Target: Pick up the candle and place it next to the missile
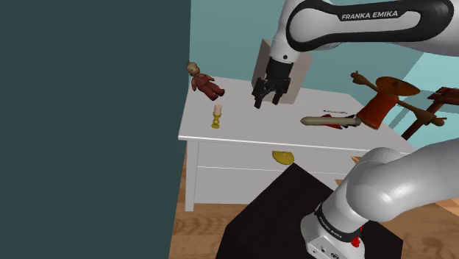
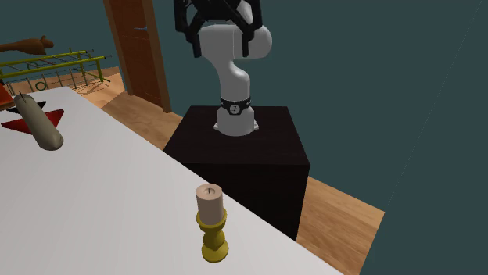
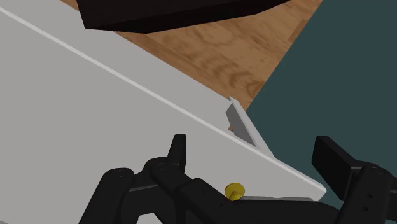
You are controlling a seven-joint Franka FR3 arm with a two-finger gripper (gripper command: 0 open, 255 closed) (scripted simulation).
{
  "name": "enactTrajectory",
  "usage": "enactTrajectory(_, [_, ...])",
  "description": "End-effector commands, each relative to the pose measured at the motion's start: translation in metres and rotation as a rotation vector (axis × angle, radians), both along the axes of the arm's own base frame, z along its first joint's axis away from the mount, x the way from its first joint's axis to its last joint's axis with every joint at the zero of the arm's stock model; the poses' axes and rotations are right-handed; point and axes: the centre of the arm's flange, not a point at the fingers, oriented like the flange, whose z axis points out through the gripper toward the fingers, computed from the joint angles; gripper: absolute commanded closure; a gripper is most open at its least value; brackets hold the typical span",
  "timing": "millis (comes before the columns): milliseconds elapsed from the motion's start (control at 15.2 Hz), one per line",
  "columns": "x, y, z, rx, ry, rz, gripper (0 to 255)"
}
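We are seeing the end effector (image 1: pixel 266 94) hanging above the white tabletop (image 1: pixel 257 126), touching nothing. In the wrist view its two black fingers (image 3: pixel 177 147) are standing wide apart, with nothing between them.

The candle (image 1: pixel 217 115) is standing upright on the tabletop, a pale stub in a yellow holder, near the front edge and toward the shoulder view's left. It is sitting below the end effector and to that view's left, apart from it. In the second exterior view the candle (image 2: pixel 211 223) is standing close to the tabletop's edge, with the black stand (image 2: pixel 242 148) beyond it on the wooden floor (image 2: pixel 344 215).

The missile (image 1: pixel 331 121) is lying on its side, grey-tan with red fins, toward the shoulder view's right, well apart from the candle. The end effector is hovering between the two as that view shows them.

A doll (image 1: pixel 203 79) in red is lying near the tabletop's far corner, behind the candle. A brown box (image 1: pixel 296 72) is standing behind the end effector. A red-brown wooden toy (image 1: pixel 384 99) is sitting just past the missile. The tabletop is topping white drawers (image 1: pixel 243 165), one of them carrying a yellow knob (image 1: pixel 283 157).
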Motion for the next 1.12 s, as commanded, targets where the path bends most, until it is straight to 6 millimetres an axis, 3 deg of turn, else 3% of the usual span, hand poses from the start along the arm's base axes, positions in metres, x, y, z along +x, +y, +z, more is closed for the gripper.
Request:
enactTrajectory(0, [0.024, -0.001, -0.010, -0.004, -0.005, 0.000, 0])
enactTrajectory(1056, [0.211, 0.007, -0.098, -0.029, -0.035, -0.002, 0])
